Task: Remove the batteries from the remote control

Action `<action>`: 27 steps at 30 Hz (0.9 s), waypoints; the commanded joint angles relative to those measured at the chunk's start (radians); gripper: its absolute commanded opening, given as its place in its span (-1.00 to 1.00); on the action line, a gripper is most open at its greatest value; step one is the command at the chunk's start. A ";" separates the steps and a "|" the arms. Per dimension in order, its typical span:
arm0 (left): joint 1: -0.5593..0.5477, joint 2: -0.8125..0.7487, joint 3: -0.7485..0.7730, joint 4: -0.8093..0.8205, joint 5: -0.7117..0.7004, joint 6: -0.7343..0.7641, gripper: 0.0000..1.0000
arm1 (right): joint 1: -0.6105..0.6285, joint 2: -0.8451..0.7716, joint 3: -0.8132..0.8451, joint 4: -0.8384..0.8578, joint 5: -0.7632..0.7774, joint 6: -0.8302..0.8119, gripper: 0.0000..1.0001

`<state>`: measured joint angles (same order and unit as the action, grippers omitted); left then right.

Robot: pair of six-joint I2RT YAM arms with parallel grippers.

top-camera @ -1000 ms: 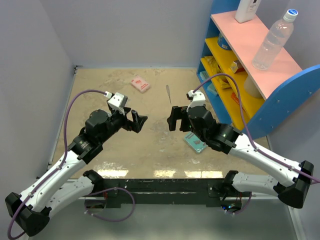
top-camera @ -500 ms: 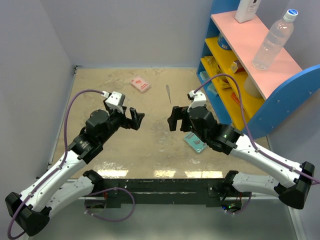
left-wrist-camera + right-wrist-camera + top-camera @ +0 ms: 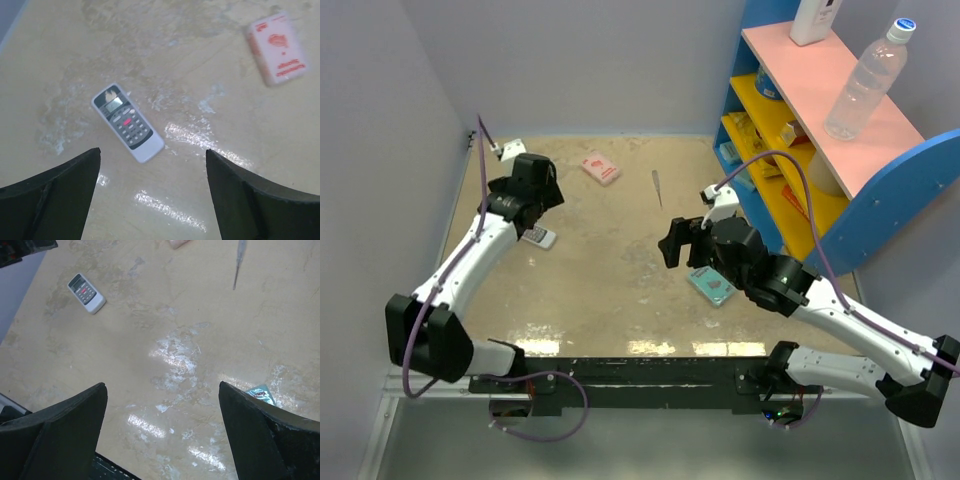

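Note:
The remote control (image 3: 127, 123) is a white bar with a dark keypad, lying flat on the beige table, buttons up. It also shows in the top view (image 3: 541, 238) and far left in the right wrist view (image 3: 86, 293). My left gripper (image 3: 152, 152) is open and empty, hovering above the table with the remote just beyond its fingertips; in the top view the left gripper (image 3: 530, 212) is at the table's left side. My right gripper (image 3: 670, 243) is open and empty over the table's middle, far from the remote; the right wrist view shows mostly bare table under the right gripper (image 3: 162, 385).
A pink packet (image 3: 600, 167) lies at the back, a thin pointed tool (image 3: 657, 186) right of it. A teal flat box (image 3: 710, 285) lies under the right arm. A blue shelf unit (image 3: 820, 130) with a bottle (image 3: 865, 80) stands at the right. Grey walls (image 3: 410, 150) close the left and back.
My left arm has swung from the table's middle to the far left and now hovers over the remote. The right gripper has stayed almost in place.

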<state>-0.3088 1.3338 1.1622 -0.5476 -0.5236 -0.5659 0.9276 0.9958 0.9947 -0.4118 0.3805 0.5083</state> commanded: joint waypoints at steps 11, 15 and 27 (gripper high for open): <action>0.227 0.465 0.352 -0.311 0.152 -0.374 0.67 | -0.003 -0.068 -0.007 -0.032 -0.006 -0.017 0.90; 0.252 0.553 0.382 -0.322 0.146 -0.393 0.62 | -0.003 -0.079 -0.011 -0.032 -0.009 -0.017 0.89; 0.292 0.634 0.321 -0.269 0.120 -0.397 0.64 | -0.003 -0.065 -0.008 -0.047 0.001 -0.002 0.88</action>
<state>-0.0402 1.9556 1.5047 -0.8505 -0.3931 -0.9432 0.9276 0.9291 0.9878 -0.4637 0.3752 0.4973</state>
